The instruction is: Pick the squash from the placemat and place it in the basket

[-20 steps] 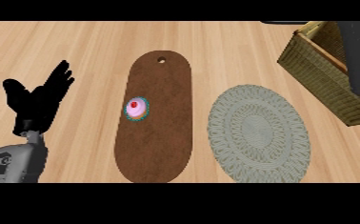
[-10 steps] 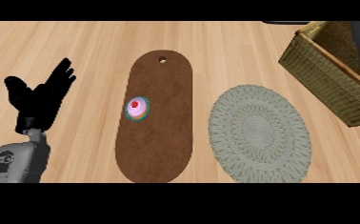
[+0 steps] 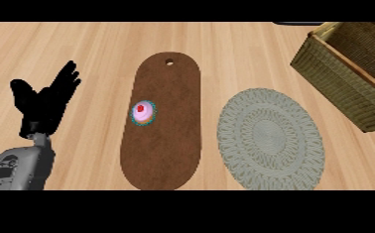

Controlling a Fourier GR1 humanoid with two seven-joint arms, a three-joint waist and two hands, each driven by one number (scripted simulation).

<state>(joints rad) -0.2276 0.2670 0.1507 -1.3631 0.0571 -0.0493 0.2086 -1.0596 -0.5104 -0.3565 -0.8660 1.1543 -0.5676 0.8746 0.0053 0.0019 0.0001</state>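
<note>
Head view: my left hand (image 3: 45, 103) rests at left edge, fingers spread, holding nothing. Round placemat (image 3: 271, 139) lies bare, no squash visible. Basket (image 3: 344, 68) at right edge. Cupcake (image 3: 143, 112) on brown board (image 3: 162, 123) between.

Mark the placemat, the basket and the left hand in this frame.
placemat (image 3: 270, 139): head view, on its woven centre.
basket (image 3: 331, 71): head view, on its outer side wall.
left hand (image 3: 45, 103): head view, on the palm.

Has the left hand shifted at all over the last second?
Yes. The left hand sits open a little further right, still left of the brown cutting board, fingers up, as before.
</note>
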